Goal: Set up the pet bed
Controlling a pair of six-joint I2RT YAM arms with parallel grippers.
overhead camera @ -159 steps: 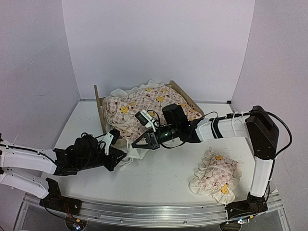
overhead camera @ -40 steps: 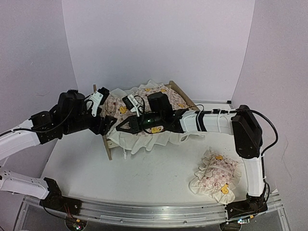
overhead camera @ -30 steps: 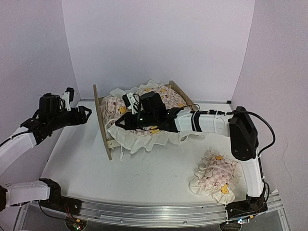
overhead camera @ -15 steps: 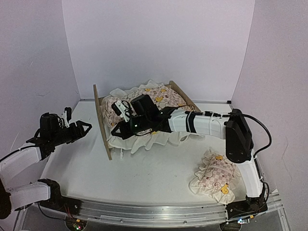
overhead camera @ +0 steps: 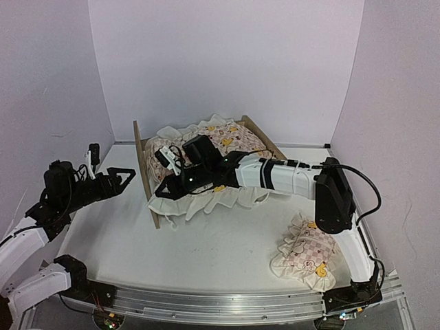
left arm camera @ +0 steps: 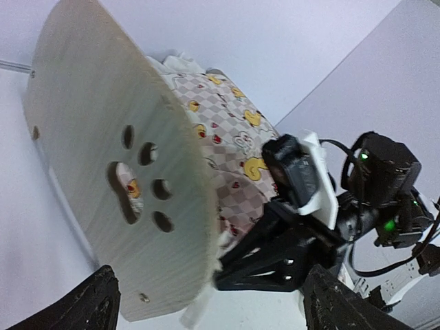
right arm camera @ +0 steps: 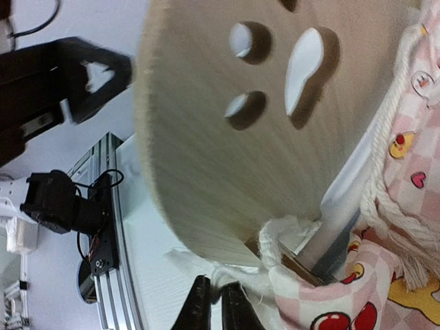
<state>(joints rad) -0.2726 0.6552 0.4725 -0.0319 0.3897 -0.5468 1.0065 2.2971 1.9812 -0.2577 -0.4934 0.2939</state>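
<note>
We put the bed at the table's 12 o'clock, headboard on its 9 o'clock end, quilt spread over it. Risk, in our judgement: the frill snags on the right claw as it pulls off, dragging the quilt askew or sliding the bed.

Right claw: jaws all but closed, tips touching the frill at the headboard's corner; we can't tell if cloth is pinched.

Left claw: wide open, empty, at 9 o'clock, apart from the headboard.

Pillow at 4 o'clock, well apart.

Robot lab booth — plain white walls, white table, aluminium mounting rail.
</note>
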